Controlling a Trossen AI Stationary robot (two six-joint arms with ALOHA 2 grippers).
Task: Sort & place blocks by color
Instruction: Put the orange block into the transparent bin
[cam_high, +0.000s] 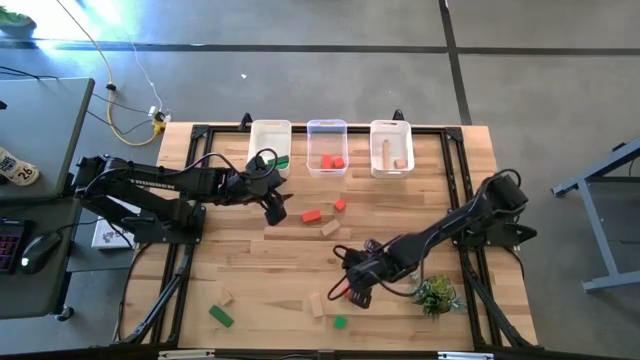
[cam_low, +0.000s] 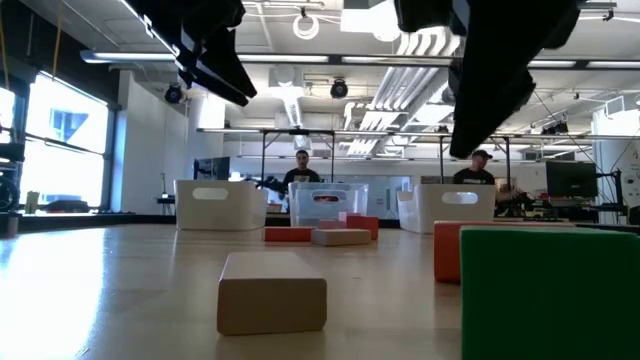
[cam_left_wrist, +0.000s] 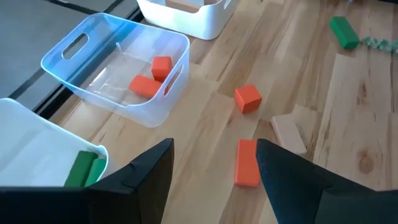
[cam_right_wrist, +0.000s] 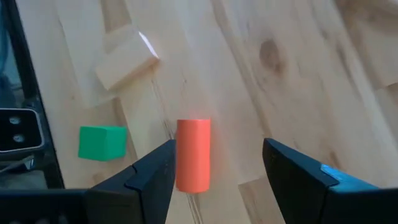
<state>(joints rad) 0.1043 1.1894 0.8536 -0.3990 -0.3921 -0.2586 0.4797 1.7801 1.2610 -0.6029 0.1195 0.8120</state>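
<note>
My right gripper hovers open near the table's near edge, over a red cylinder that lies on its side just inside one finger. A green cube and a wood block lie beside it. My left gripper hangs open above the table in front of the left bin, which holds green blocks. Ahead of it lie a red bar, a red cube and a wood block.
The middle translucent bin holds two red blocks; the right bin holds wood blocks. A green bar and a wood block lie near the left near corner. A small plant stands right of my right gripper.
</note>
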